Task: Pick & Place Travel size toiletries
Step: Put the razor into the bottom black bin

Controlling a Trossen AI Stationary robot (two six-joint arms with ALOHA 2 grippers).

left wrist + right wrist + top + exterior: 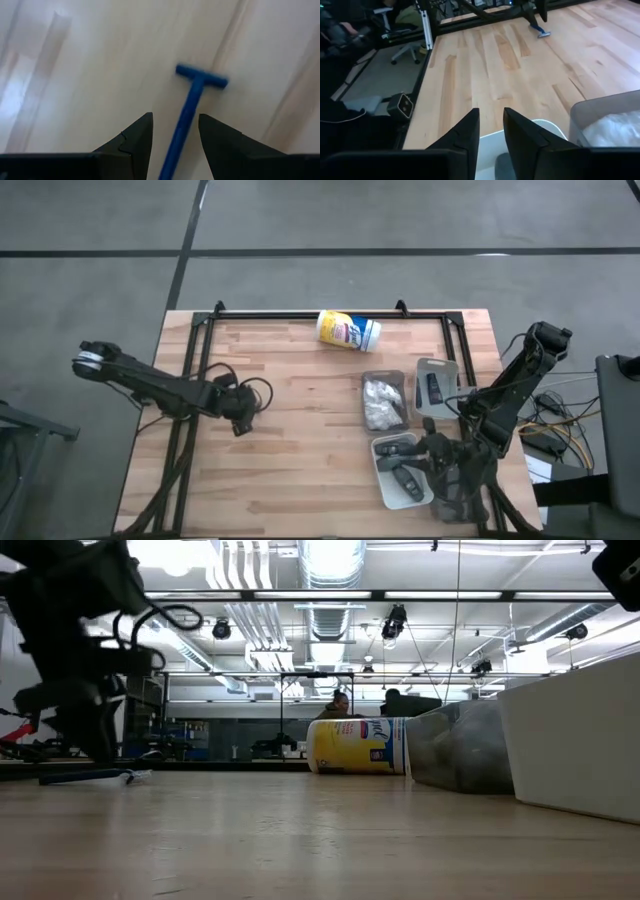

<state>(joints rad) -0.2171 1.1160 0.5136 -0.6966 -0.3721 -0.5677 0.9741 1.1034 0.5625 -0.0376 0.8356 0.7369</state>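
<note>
A slim blue T-headed plastic razor (192, 112) is seen on the wooden bench (300, 440) at left centre, between the spread fingers of the left hand (175, 135). The right hand (491, 127), slightly parted and empty, is held over the white plastic tray of dark grey tubes (400, 470) at lower right.

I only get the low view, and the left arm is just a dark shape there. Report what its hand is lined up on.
Observer: The left wrist view shows the left hand open, with a blue razor lying on the wood between its fingers, untouched.
Operator: Give me the right hand's position.
Observer: From above, the right hand is open over the tray of dark tubes.
Operator: List what the other trays hold.
Observer: White packets fill the middle tray, and the far tray holds one dark item.
</note>
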